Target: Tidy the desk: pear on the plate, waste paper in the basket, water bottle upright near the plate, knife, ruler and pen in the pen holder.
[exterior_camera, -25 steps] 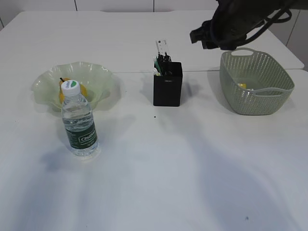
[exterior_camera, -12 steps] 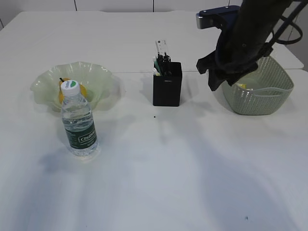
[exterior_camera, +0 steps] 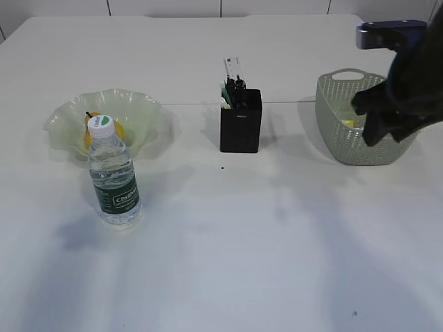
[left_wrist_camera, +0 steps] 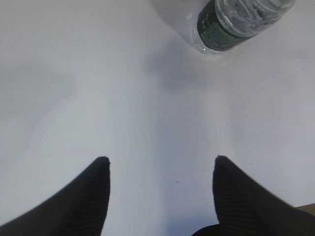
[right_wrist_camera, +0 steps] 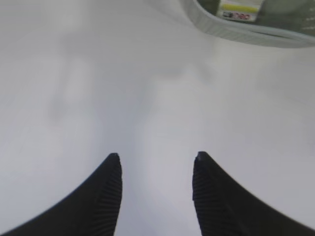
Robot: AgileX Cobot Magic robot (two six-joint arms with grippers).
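The yellow pear lies in the pale green wavy plate. The water bottle stands upright in front of the plate; its base shows in the left wrist view. The black pen holder holds the ruler and pens. The grey-green basket holds waste paper, also seen in the right wrist view. My right gripper is open and empty over bare table near the basket; its arm covers the basket's right side. My left gripper is open and empty over the table near the bottle.
The white table stretches wide in front of the objects. A seam runs across it behind the pen holder. The basket rim lies at the top right of the right wrist view.
The right arm has swung from above the basket's left side over to the right, now in front of the basket's right side. Nothing else moved.
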